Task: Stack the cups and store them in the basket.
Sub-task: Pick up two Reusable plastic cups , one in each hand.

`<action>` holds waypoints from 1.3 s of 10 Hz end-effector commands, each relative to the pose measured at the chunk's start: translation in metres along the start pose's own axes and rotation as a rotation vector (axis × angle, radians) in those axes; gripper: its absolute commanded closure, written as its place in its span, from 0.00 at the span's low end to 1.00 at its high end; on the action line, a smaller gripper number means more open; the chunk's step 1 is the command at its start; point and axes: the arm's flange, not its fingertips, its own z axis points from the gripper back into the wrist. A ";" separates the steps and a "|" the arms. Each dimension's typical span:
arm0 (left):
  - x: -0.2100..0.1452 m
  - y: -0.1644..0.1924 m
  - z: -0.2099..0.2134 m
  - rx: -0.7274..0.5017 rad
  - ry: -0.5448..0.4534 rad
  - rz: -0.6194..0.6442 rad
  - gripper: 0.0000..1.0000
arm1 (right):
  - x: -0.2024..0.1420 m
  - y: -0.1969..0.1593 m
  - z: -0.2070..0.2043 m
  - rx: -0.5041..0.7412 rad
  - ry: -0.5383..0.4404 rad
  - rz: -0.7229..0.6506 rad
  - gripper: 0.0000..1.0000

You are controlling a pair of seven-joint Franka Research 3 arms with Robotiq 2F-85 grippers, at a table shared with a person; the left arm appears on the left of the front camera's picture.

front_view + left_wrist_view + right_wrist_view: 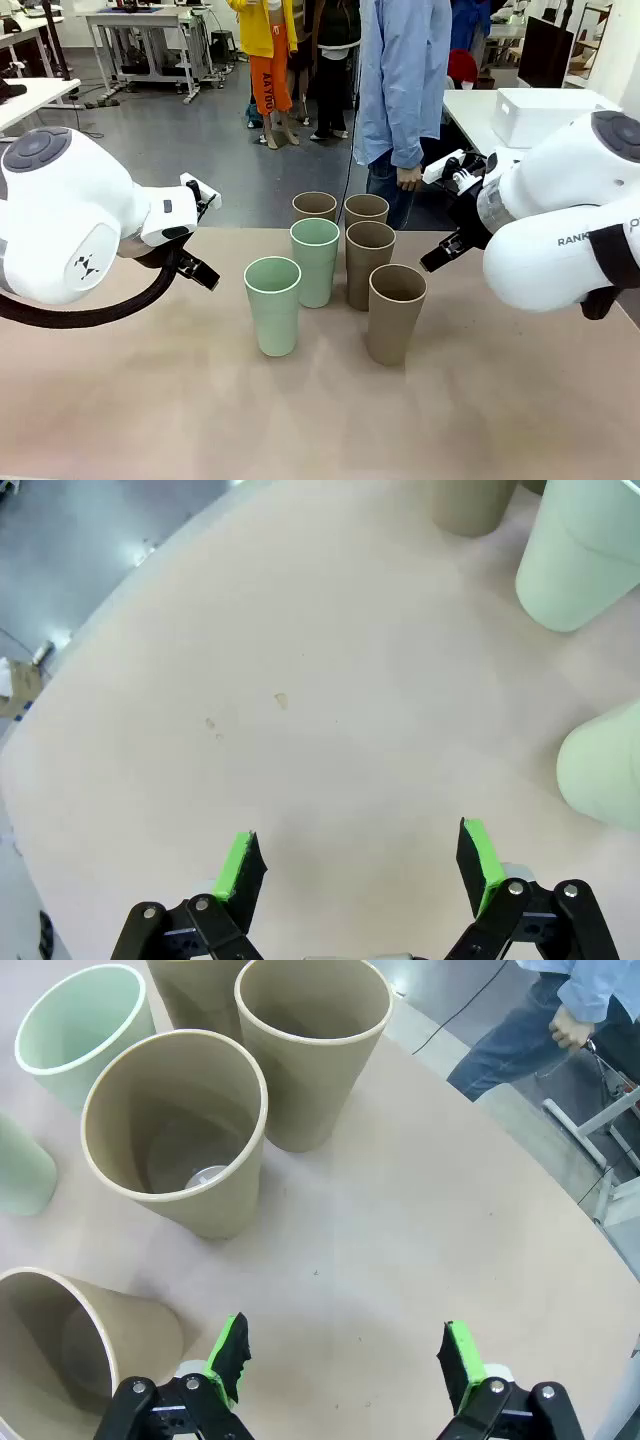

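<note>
And there was the left gripper, hanging over bare desk to the left of the front mint cup, fingers spread wide, nothing between them. The right gripper was out well to that cup's right, fingers spread just the same and empty too. The front mint cup itself stood upright, mouth up, in the row closest to the robot. To its right, apart from it, stood the nearest tan cup. Behind the front mint cup and a touch right came the second mint cup; whether those two touched, I couldn't tell. Right of that one stood the middle tan cup. Farther back from the front mint cup, by the desk's far edge, the back-left tan cup and the back-right tan cup stood side by side. All six were upright and separate. Beyond, back and right of the front mint cup, a person in a light blue shirt stood with one hand hanging down.
</note>
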 end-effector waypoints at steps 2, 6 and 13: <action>0.000 0.000 0.000 0.000 0.000 0.000 0.00 | 0.000 0.000 0.000 0.000 -0.001 0.000 0.00; 0.000 0.000 0.000 0.000 0.000 0.000 0.00 | 0.000 0.000 0.000 0.000 -0.001 0.000 0.00; 0.029 0.044 0.060 -0.109 -0.029 -0.033 0.00 | 0.053 -0.030 0.064 -0.009 -0.036 -0.046 0.00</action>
